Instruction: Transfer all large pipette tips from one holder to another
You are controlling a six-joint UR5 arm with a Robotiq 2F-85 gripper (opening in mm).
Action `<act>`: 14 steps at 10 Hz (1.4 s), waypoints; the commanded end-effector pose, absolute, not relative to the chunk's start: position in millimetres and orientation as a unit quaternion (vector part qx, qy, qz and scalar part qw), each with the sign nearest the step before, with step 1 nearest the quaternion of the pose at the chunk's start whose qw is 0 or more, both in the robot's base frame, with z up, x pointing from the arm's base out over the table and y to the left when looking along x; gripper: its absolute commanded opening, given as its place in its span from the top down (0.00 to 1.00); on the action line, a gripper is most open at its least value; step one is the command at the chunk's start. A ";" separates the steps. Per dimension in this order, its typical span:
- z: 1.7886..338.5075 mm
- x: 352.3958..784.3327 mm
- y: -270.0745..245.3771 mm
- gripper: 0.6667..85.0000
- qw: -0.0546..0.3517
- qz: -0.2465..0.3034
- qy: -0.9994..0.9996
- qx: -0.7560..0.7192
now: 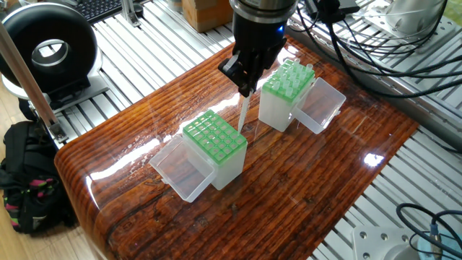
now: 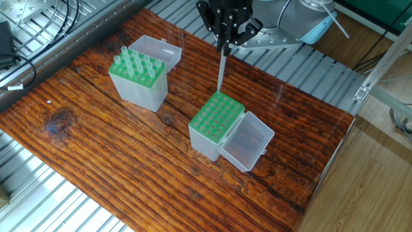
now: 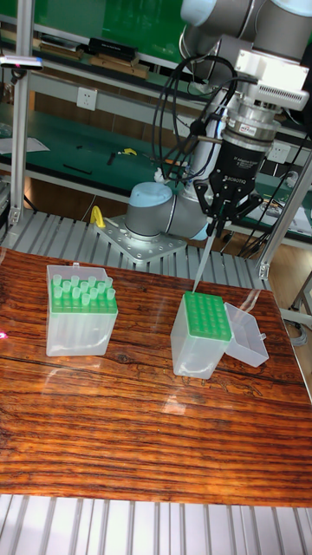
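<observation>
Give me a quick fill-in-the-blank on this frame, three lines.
1. The tool is shut on one ____.
2. The held tip hangs above the rack whose grid has ____ tips in it.
3. The other rack stands with its clear lid ____.

Missing words: pipette tip; no; open
</observation>
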State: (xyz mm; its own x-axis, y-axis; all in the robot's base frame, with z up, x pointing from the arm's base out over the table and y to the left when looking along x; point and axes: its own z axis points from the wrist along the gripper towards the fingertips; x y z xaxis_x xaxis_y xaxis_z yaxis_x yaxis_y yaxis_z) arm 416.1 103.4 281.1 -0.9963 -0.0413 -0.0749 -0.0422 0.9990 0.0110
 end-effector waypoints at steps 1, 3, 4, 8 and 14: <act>278.3 416.2 106.7 1.00 0.038 0.010 0.999 -0.019; 276.3 416.0 108.0 1.00 0.038 0.012 0.999 -0.019; 275.6 416.6 108.4 1.00 0.039 0.012 0.999 -0.019; 273.9 414.1 110.0 1.00 0.033 0.014 0.999 -0.019; 272.6 410.2 109.6 1.00 0.027 0.011 0.999 -0.019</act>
